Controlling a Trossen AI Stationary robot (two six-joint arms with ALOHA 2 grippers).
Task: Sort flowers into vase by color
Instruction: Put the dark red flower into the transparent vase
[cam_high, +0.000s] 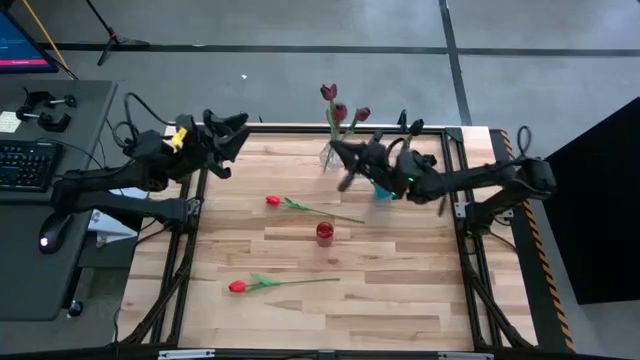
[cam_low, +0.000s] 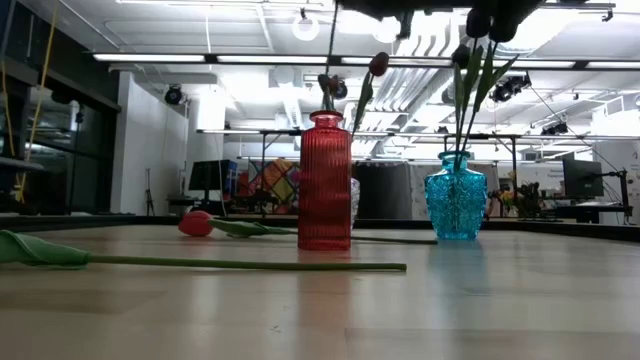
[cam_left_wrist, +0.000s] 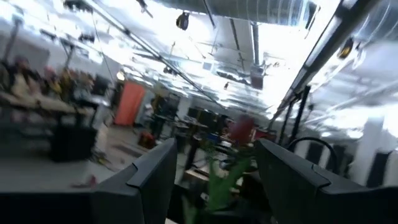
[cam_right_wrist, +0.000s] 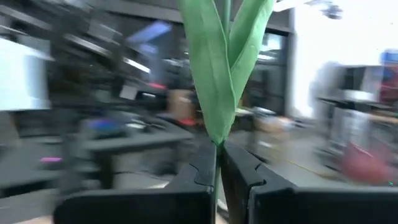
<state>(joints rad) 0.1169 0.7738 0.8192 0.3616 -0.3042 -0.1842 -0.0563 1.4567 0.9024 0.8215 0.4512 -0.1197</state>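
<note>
Two red tulips lie flat on the table, one mid-table (cam_high: 272, 201) and one nearer the front (cam_high: 237, 286). A red vase (cam_high: 324, 233) (cam_low: 325, 180) stands mid-table, and a blue vase (cam_low: 456, 195) with dark-headed tulips (cam_low: 478, 22) stands under my right arm. Maroon tulips (cam_high: 340, 112) stand at the far edge. My right gripper (cam_high: 346, 163) is shut on a green tulip stem (cam_right_wrist: 217, 155) beside them; its maroon head is in view. My left gripper (cam_high: 228, 140) is open and empty above the far left corner. My right gripper pinches the tulip's thin stem (cam_right_wrist: 217, 163) between its two fingers, just below the point where two long leaves (cam_right_wrist: 217, 68) fork. The fingers lie across the stem. The stem stands upright in the hold, leaves above the fingers, and runs on below them.
Pale glass (cam_low: 352, 200) shows behind the red vase, at the foot of the maroon tulips. Dark frame rails run along the table's left and right edges (cam_high: 190, 215). A desk with a keyboard (cam_high: 25, 165) stands left of the table. Bare wood lies at the front right (cam_high: 400, 300).
</note>
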